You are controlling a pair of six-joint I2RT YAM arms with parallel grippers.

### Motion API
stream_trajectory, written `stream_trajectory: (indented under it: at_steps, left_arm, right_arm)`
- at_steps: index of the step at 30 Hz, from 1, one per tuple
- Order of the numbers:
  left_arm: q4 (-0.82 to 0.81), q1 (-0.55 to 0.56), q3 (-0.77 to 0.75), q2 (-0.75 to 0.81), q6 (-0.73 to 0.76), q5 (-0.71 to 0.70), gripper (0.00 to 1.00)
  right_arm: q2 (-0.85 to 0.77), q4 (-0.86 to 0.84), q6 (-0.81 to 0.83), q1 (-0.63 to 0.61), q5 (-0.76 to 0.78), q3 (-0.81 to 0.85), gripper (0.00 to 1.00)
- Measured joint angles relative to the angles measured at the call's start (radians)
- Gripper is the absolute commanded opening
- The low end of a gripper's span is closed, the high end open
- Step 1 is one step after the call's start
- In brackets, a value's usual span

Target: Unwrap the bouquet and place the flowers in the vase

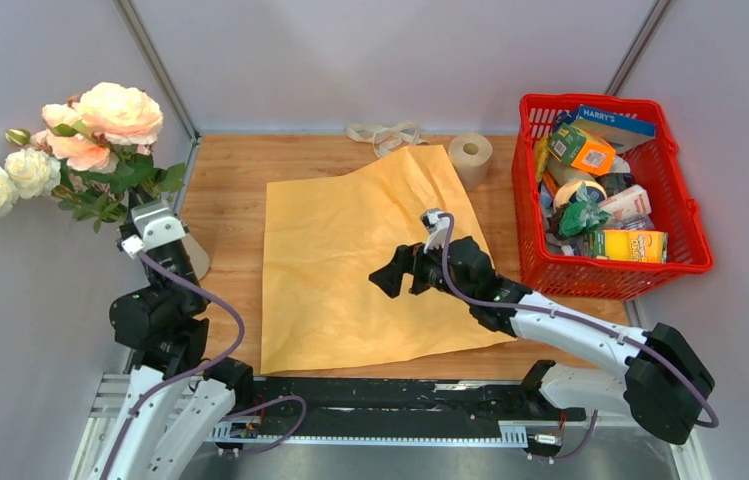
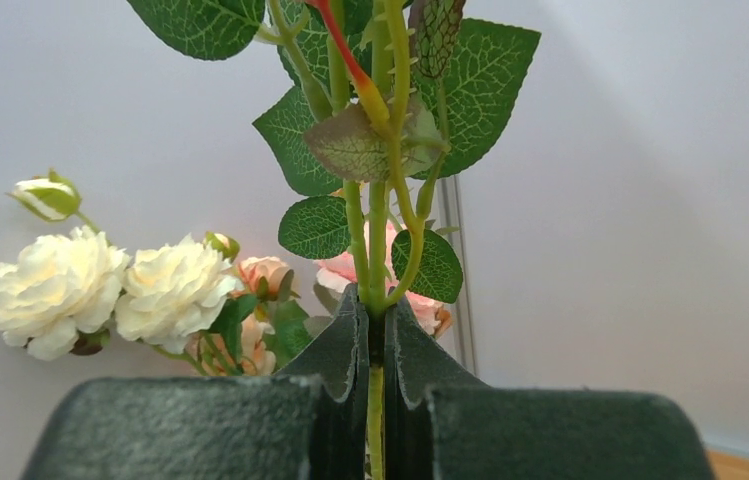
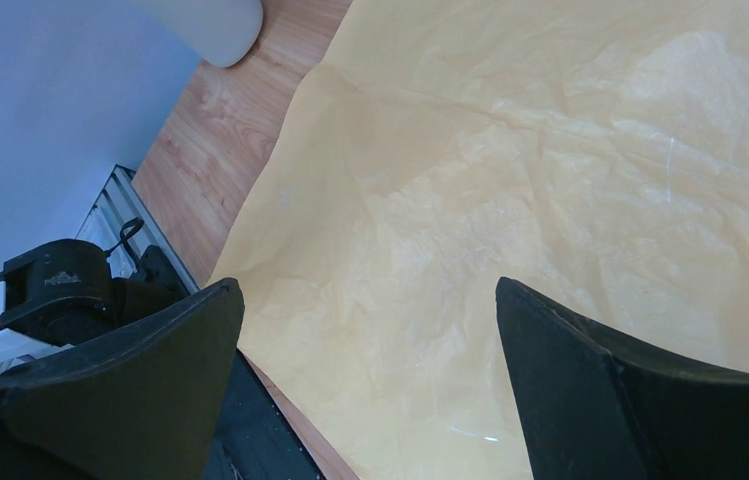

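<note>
Basket [image 1: 615, 278] full of groceries [image 1: 595, 150]; left hand [image 2: 377, 305] clamps flowers [image 2: 175, 290]; right hand [image 3: 365, 288] agape, empty.

The sheet of paper [image 1: 350, 260] reads to me as matt yellow-tan, thin and finely creased. The table [image 1: 230, 180] under it is wood, smooth, with a soft sheen and plain grain. The flowers [image 2: 110, 285] look artificial: cloth-like petals, leaves [image 2: 480, 90] with pressed veins, stems [image 2: 378, 240] of faintly glossy plastic. The left gripper [image 2: 375, 312] has dark, matt, grainy fingers [image 2: 180, 420]; the right gripper [image 3: 365, 290] looks smoother and black. The vase [image 3: 210, 25] is matt and smooth. The basket [image 1: 600, 275] is glossy red plastic mesh. The rail [image 1: 370, 435] is bare metal.
</note>
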State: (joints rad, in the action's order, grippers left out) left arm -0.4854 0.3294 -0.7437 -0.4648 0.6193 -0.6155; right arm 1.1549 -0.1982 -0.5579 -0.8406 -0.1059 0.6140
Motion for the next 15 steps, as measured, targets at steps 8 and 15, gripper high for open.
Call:
stream_trajectory:
  at_steps: [8, 15]
  left_arm:
    - [-0.013, -0.146, -0.035, -0.146, -0.055, 0.046, 0.0]
    - [-0.009, -0.268, -0.048, -0.174, -0.124, 0.119, 0.0]
  right_arm:
    - [-0.061, 0.015, 0.015, 0.016, 0.0, -0.021, 1.0]
    - [-0.089, 0.018, 0.038, 0.031, 0.0, -0.027, 1.0]
